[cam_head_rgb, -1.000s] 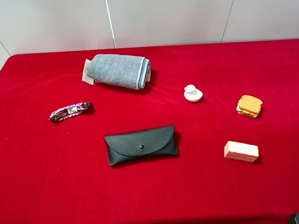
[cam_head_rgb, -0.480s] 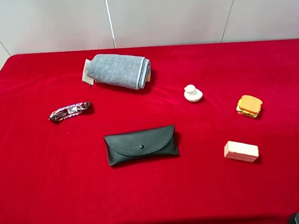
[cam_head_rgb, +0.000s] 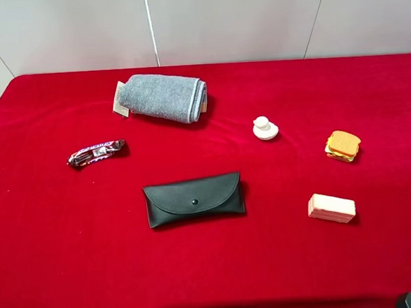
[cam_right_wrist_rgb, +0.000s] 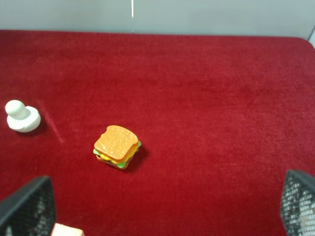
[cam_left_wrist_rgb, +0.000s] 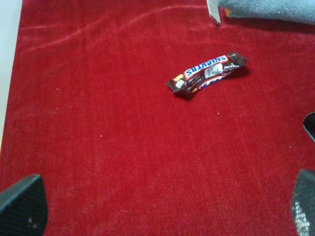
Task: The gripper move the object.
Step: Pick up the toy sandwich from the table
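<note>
A table draped in red cloth [cam_head_rgb: 71, 246] fills the exterior high view, with pale grey wall panels behind it. Taken from the table's middle, the rolled grey towel [cam_head_rgb: 161, 98] lies at 11 o'clock, the black glasses case [cam_head_rgb: 194, 198] sits near the centre toward 6 o'clock, and the Snickers bar [cam_head_rgb: 96, 152] is at 9 o'clock. At 4 o'clock rests the pale pink block [cam_head_rgb: 331, 208]. The toy sandwich [cam_head_rgb: 342, 145], which is the object to move, lies at 3 o'clock, flat on the cloth, apart from everything. From the sandwich, the white knob [cam_head_rgb: 265, 128] is at 10 o'clock and the pink block near 6 o'clock.

The right gripper [cam_right_wrist_rgb: 162, 209] hangs above the cloth with its jaws spread wide and empty, the sandwich between and ahead of its fingers [cam_right_wrist_rgb: 29, 206]. The left gripper [cam_left_wrist_rgb: 161, 206] is likewise wide and empty, over the Snickers bar's side of the table.

The reach has not begun. The right arm looks best placed. It would do well to centre over the sandwich, turn the jaws square to two opposite bread edges, descend until the pads flank the stacked layers, and close gently, keeping clear of the pink block.
</note>
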Tool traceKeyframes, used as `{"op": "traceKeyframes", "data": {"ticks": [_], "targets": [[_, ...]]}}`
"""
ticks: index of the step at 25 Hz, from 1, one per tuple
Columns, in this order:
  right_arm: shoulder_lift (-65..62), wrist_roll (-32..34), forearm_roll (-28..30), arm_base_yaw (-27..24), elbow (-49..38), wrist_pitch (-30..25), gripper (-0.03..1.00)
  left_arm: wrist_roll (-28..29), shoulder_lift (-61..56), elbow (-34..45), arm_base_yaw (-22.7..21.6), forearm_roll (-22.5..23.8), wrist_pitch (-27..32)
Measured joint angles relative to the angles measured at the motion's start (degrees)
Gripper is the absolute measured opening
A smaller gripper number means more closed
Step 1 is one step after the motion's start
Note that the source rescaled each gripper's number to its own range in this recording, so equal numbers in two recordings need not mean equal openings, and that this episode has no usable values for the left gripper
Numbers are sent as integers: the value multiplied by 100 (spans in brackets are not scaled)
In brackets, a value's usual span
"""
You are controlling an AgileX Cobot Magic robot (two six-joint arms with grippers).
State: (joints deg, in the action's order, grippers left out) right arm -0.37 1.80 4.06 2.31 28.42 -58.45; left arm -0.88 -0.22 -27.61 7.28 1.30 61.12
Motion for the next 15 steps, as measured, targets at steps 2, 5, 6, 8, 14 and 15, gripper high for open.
{"op": "traceKeyframes", "data": {"ticks": [2, 5, 6, 8, 14, 15], "targets": [[0, 0, 0, 0, 0, 5, 100, 0, 0, 0, 0, 0, 0], [0, 0, -2, 0, 0, 5, 100, 0, 0, 0, 0, 0, 0], [0, 0, -2, 0, 0, 5, 100, 0, 0, 0, 0, 0, 0], [0, 0, -2, 0, 0, 5, 100, 0, 0, 0, 0, 0, 0], [0, 0, -2, 0, 0, 5, 100, 0, 0, 0, 0, 0, 0], [0, 0, -2, 0, 0, 5, 100, 0, 0, 0, 0, 0, 0]]}}
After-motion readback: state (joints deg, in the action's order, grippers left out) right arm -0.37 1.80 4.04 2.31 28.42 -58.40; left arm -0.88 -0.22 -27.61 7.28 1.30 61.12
